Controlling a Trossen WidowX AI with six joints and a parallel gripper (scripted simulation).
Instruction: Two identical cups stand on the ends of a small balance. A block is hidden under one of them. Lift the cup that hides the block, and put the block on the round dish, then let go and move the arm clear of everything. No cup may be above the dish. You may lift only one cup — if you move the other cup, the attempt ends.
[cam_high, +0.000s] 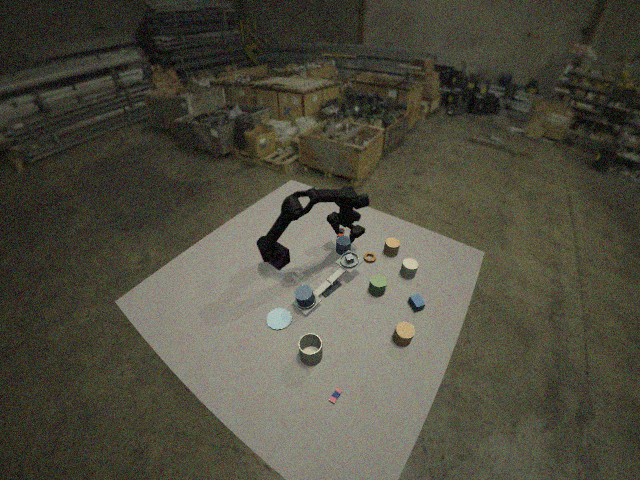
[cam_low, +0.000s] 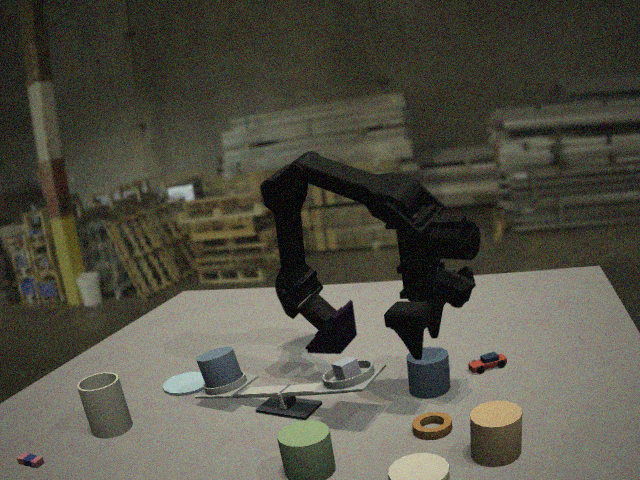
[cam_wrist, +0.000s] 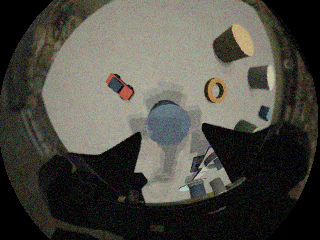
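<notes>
Taking the balance (cam_low: 289, 388) as the marker and reading left to right in the exterior view: the pale blue round dish (cam_low: 184, 383) lies just beyond the balance's left end. On that left end stands the untouched cup (cam_low: 220, 367), upside down on its pan. On the right-hand pan the grey block (cam_low: 345, 368) sits uncovered. Further right, off the balance and down on the mat, stands the lifted cup (cam_low: 428, 372), well apart from the dish. A small red toy car (cam_low: 486, 361) sits beyond it.

The gripper (cam_low: 419, 338) hovers directly over the set-down cup with its jaws spread wide and nothing between them; the wrist view shows the cup's top (cam_wrist: 168, 124) centred in the gap.

To my eye the step in hand is clearing off the cup to go for the block. Done well, that means rising straight up so neither finger drags the cup over, then crossing left to the right pan and coming down squarely on the block. The beam looks free to tip, so a gentle vertical pick seems wise, lest the left cup be jolted.
</notes>
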